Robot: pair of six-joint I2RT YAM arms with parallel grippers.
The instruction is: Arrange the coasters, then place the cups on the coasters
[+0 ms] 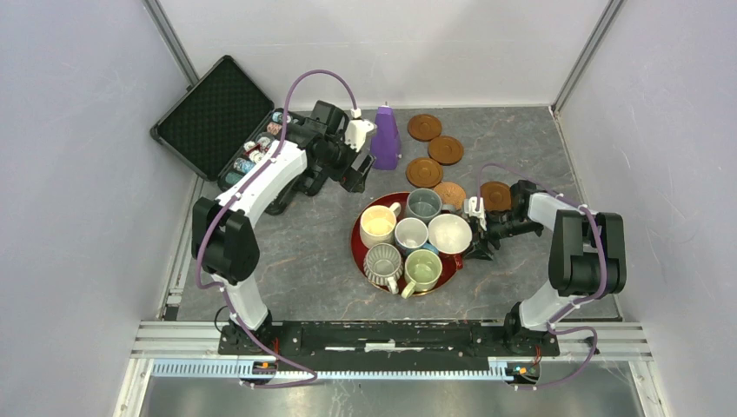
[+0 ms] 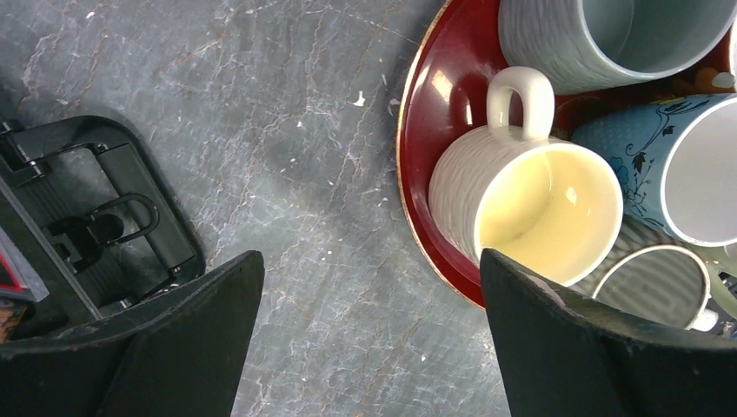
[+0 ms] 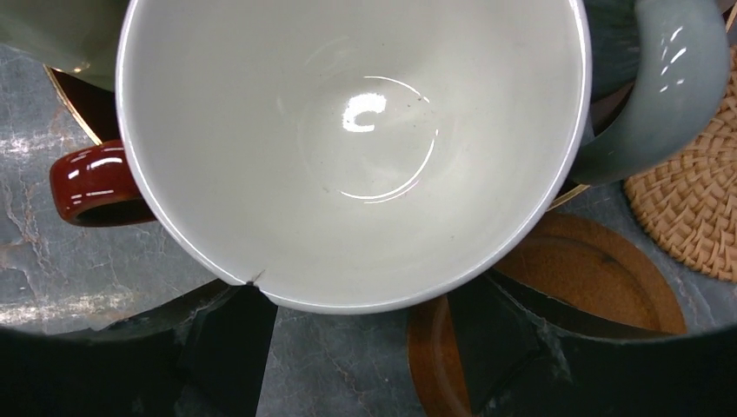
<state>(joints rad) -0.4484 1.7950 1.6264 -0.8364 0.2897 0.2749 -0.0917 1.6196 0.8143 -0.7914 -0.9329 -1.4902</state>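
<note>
1. Dark fingers (image 3: pixel 228 347) of my right gripper (image 1: pixel 479 233) stand apart at the bottom of the wrist view, with bare table showing between them.
2. Just past their tips sits the wide white cup (image 3: pixel 348 130), mouth up and filling that view, its red-brown handle (image 3: pixel 91 182) off to one side. The rim overlaps my fingertips, and I cannot tell whether they touch the cup.
3. From above, this cup stands at the right edge of the red tray (image 1: pixel 356 243), with my right gripper right beside it.
4. Under that gripper, one dark brown coaster (image 3: pixel 600 278) lies flat on the table. The woven coaster (image 3: pixel 695 200) is just beside it, next to the handle of the grey-blue cup (image 3: pixel 669 87).
5. Three more brown coasters (image 1: pixel 446 149) lie farther back, near the purple cone (image 1: pixel 386 139).
6. My left gripper (image 2: pixel 374 347) is spread wide and holds nothing, hovering over bare table beside the tray.
7. The cream-yellow cup (image 2: pixel 530 208) stands upright on the tray close to my left gripper's right finger, not between the fingers.
8. Behind it I see the blue-patterned cup (image 2: pixel 687 165) and the ribbed grey cup (image 2: pixel 652 278), packed together.
9. At the left of that view lies the open black case (image 2: pixel 96 217).
</note>
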